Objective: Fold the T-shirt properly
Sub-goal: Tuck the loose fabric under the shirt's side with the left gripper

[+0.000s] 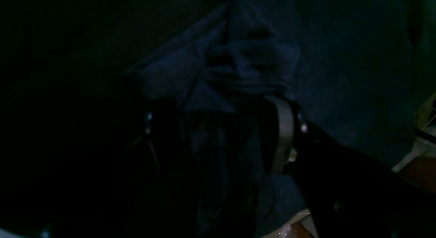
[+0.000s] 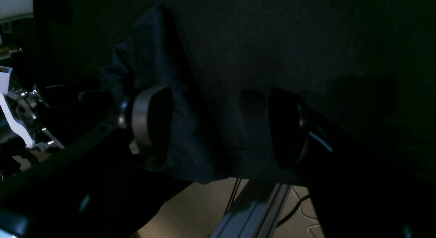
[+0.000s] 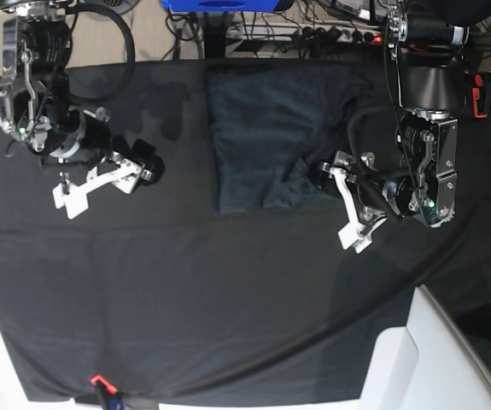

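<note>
A black tablecloth [image 3: 228, 290] covers the table, with cables and a blue box [image 3: 219, 4] along the far edge. The T-shirt [image 3: 258, 137] lies partly folded on the far middle of the cloth, its near right corner bunched. The left gripper [image 3: 330, 175] sits at that corner, its jaws part open around a gathered fold of the T-shirt [image 1: 238, 71]. The right gripper [image 3: 147, 162] rests well apart from the shirt, jaws spread wide with nothing clamped

The T-shirt [image 3: 266, 141] lies on the tablecloth [image 3: 228, 299], top middle, between the right gripper [image 3: 147, 162] and the left gripper [image 3: 329, 175].
</note>
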Tool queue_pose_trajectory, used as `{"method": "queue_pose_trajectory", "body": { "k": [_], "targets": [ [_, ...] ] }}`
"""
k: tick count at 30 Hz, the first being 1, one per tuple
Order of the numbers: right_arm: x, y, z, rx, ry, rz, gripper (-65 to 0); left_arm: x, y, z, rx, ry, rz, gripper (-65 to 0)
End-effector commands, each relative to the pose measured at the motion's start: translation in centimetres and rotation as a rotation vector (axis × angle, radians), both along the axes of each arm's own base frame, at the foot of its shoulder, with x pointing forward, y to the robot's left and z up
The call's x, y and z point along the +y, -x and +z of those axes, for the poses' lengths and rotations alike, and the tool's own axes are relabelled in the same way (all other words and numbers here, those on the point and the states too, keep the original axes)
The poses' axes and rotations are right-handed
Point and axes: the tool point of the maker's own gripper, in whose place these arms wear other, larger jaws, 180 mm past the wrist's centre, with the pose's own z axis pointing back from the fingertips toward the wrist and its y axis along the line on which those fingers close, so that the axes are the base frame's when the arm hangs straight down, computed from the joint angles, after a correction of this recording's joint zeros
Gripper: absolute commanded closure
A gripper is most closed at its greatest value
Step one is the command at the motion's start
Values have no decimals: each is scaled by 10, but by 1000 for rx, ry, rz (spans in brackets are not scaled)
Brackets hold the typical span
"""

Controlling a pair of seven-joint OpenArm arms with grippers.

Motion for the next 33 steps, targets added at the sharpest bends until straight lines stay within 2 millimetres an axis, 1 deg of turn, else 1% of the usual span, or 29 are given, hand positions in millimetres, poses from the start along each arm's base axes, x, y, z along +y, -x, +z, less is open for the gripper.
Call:
{"method": "queue_pose_trajectory", "body": {
  "k": [1,3,4,9,11,15,21,22,24,30,32,33],
  "targets": [
    [0,-7,8,-34,-3,5,-405,2,-14,12,-49,12,9,-364],
    [0,-7,8,-34,-3,5,-405,2,-14,12,-49,12,9,-351],
    [0,-7,8,-34,-3,5,-405,2,-14,12,-49,12,9,-324],
    [1,-7,8,-34,-5,6,-405,0,-20,15,-81,29,21,-143],
    [0,-7,8,-34,-4,6,-405,0,-19,13,-76,32,25,-105],
    [0,-7,8,-34,-3,5,-405,1,-14,3,-42,40,37,-92],
    [0,-8,8,-34,-2,4,-405,1,-16,5,-47,40,39,-87],
    [0,-8,8,-34,-2,4,-405,1,-16,5,-48,40,39,-72],
    [0,-11,10,-42,-2,4,-405,3,-17,6,-50,35,39,0],
    [2,-13,11,-46,-5,6,-405,7,-17,6,-50,29,43,0],
    [2,-13,11,-46,-5,6,-405,8,-19,10,-66,23,38,0],
    [2,-13,11,-46,-5,6,-405,12,-21,14,-80,11,37,0]
  ]
}}
